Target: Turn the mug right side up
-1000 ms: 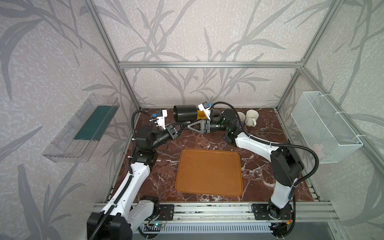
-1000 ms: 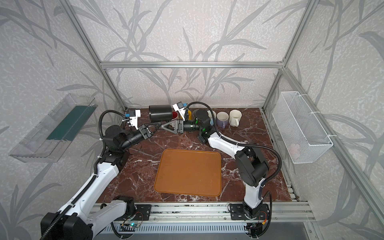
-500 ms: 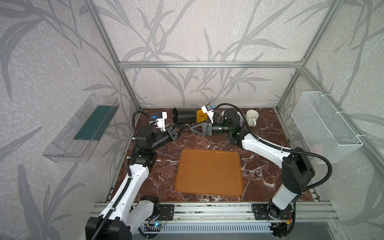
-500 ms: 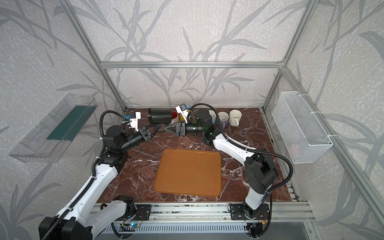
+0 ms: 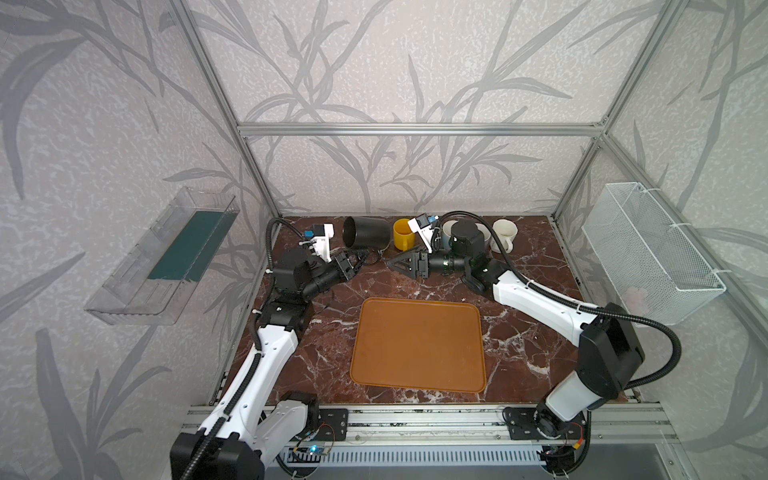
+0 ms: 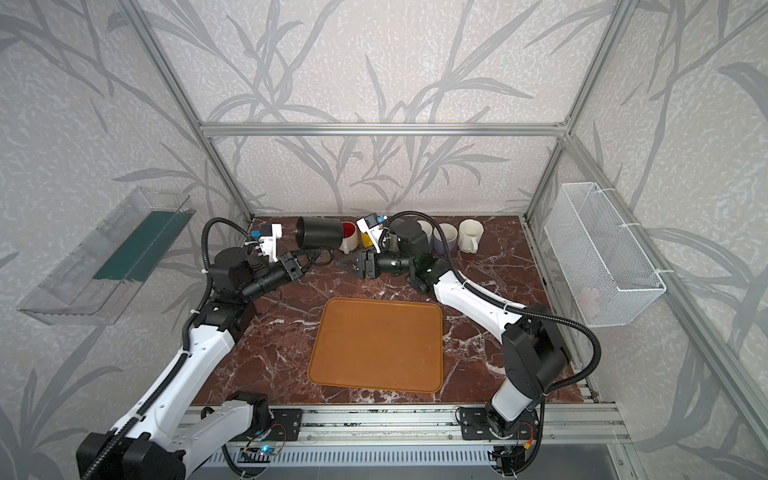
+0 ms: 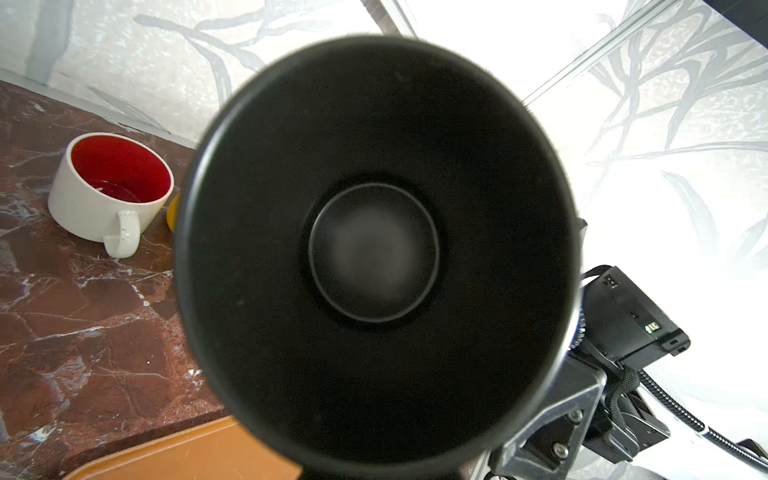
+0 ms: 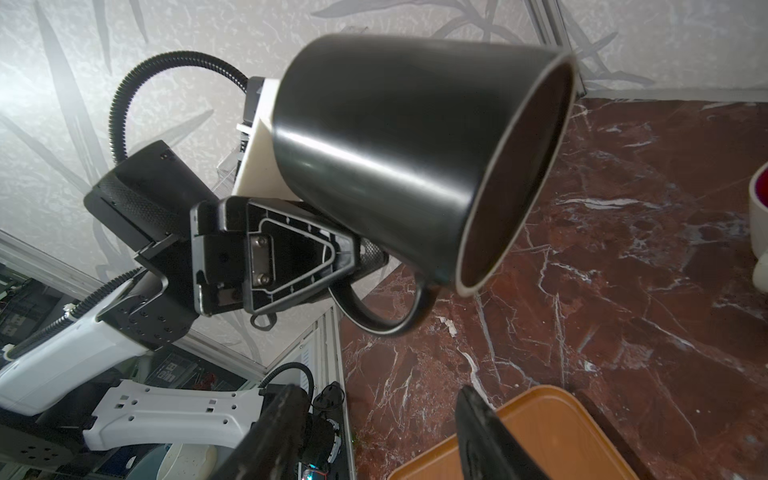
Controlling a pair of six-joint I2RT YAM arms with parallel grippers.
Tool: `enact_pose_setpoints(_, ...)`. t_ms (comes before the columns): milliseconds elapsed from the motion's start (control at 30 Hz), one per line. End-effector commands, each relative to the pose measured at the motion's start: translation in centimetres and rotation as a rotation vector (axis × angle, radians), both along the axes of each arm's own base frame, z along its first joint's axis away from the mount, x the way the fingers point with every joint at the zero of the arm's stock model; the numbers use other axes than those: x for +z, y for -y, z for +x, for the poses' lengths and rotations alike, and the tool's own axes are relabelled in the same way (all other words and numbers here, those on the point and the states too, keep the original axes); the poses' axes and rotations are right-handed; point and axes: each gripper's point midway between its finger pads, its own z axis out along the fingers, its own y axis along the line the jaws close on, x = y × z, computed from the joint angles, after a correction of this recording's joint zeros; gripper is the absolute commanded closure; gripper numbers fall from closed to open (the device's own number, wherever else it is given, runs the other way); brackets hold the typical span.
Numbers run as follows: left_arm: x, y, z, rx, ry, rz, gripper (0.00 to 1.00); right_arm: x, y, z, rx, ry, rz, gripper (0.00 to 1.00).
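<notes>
The black mug [image 5: 368, 232] [image 6: 319, 235] hangs on its side above the back of the table, mouth facing left in both top views. My left gripper [image 5: 357, 259] [image 6: 309, 262] is shut on its handle [image 8: 386, 316] from below. The left wrist view looks straight into the mug [image 7: 374, 249], which hides the jaws there. My right gripper [image 5: 392, 264] [image 6: 347, 264] [image 8: 374, 436] stands open just right of the mug, apart from it, with nothing between its fingers [image 8: 486, 432].
Upright mugs line the back edge: a yellow one [image 5: 402, 235], a red-lined white cup [image 6: 350, 237] [image 7: 110, 195], a grey one [image 5: 448, 232], a white one [image 5: 503, 235]. An orange tray [image 5: 417, 345] lies mid-table. A wire basket [image 5: 648, 249] and a clear bin [image 5: 166, 257] hang on the side walls.
The right arm has drawn back to the right and a little lower, away from the mug. The mug has shifted slightly left in the left gripper.
</notes>
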Motion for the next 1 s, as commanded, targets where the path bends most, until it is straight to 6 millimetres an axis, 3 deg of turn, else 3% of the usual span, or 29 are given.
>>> enact_pose_setpoints(0, 4.1, -0.3, 0.2, 0.02, 0.147, 0.041, 1.0, 1.3, 1.2, -0.4, -0.018, 0.047, 0.001, 0.4)
enact_pose_setpoints(567, -4.0, -3.0, 3.9, 0.161, -0.065, 0.294, 1.0, -1.9, 4.6, -0.5, -0.095, 0.016, -0.08, 0.41)
enact_pose_setpoints(967, -11.0, -7.0, 6.1, 0.31, -0.243, 0.549, 1.0, -4.6, 6.1, -0.7, -0.134, -0.03, -0.122, 0.41)
